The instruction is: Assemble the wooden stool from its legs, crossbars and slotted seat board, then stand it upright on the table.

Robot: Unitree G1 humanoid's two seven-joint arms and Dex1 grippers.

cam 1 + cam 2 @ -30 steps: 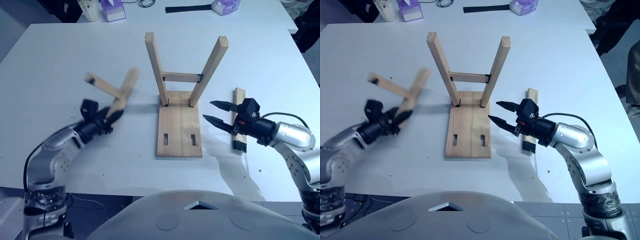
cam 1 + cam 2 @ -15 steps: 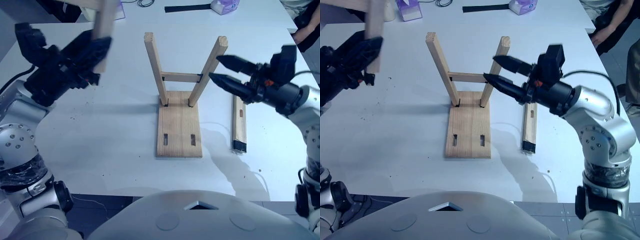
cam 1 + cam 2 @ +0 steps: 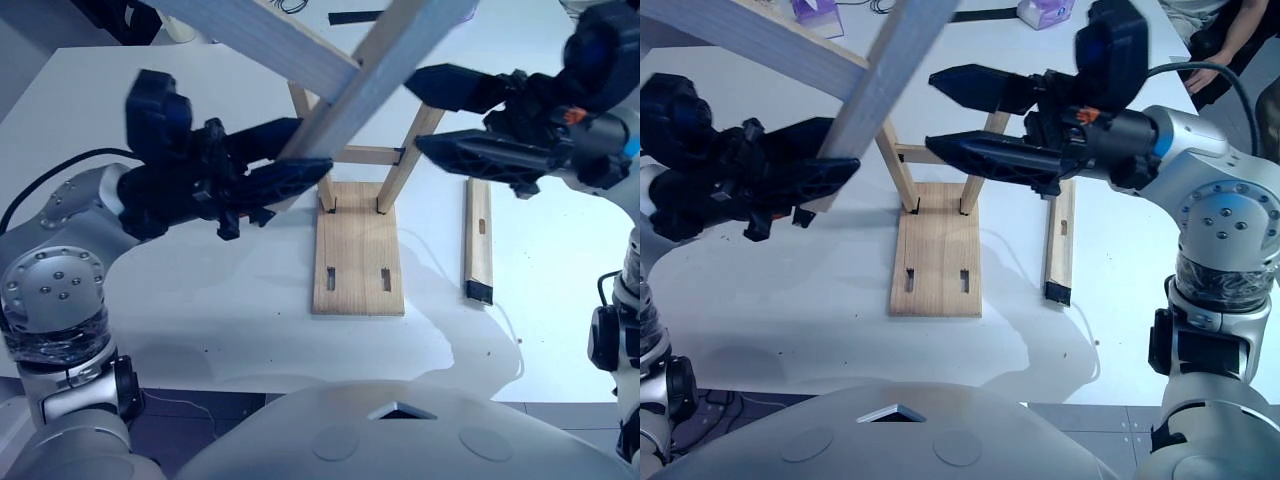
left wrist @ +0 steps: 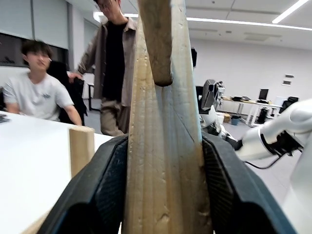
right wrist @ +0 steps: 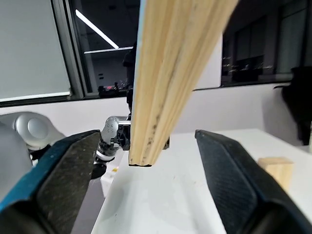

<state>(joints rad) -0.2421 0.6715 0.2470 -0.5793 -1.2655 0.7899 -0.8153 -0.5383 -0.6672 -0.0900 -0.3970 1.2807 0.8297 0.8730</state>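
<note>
Both arms have swung up off the table since a second ago. The left gripper [image 3: 305, 148] has carried its leg piece [image 3: 378, 62] from low on the left up to the middle. The right gripper [image 3: 414, 108] has risen from beside the loose leg [image 3: 479, 235] to meet it.

The leg piece now hangs in the air, slanting up and away from the left gripper. A second bar [image 3: 250, 32] is joined across it just beyond the fingertips. That bar runs out of view, so whether it is a crossbar or another leg is hard to say.

The left gripper pinches the leg piece near its lower end, its black fingers [image 4: 109, 192] pressed flat on either side of the wood. The right gripper is spread wide, its fingertips just short of the leg piece.

Below and between the two grippers the seat board [image 3: 358, 262] lies flat on the table [image 3: 180, 300]. Two legs [image 3: 402, 170] stand in its far slots, joined by a crossbar [image 3: 362, 155], and its two near slots are open. The loose leg lies flat under the right gripper, apart from the board.
</note>
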